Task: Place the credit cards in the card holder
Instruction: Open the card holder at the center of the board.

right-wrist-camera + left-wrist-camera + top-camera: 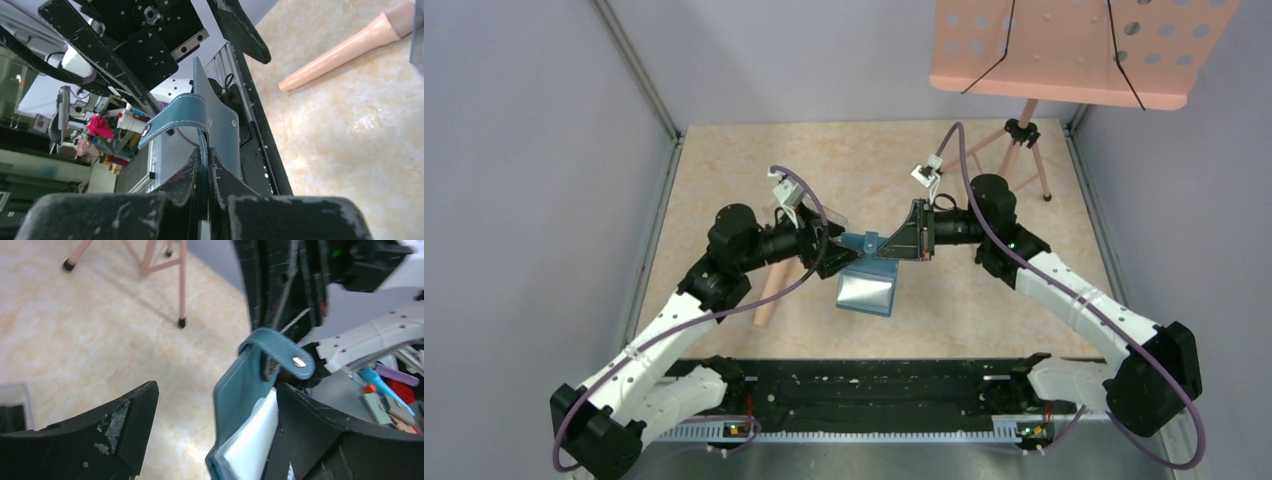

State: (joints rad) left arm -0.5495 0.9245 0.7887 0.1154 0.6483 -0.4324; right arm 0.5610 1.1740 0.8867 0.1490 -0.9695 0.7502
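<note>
The teal-blue card holder [868, 246] hangs in the air at the table's middle, its lighter inner flap [869, 291] drooping open below. My right gripper [908, 245] is shut on the holder's edge [215, 125]; its jaws [206, 159] pinch the leather, and the snap strap [170, 120] curls to the left. My left gripper [836, 256] is open, with the holder [240, 390] standing between its fingers [127, 425], close against the right one. The strap with its snap [299, 361] loops over the top. I see no black credit card clearly.
A clear plastic box [12, 407] with something dark in it lies at the left edge of the left wrist view. A pink cylinder [770, 290] lies on the table left of the holder. A pink music stand [1074, 45] on a tripod [1024, 150] stands at the back right.
</note>
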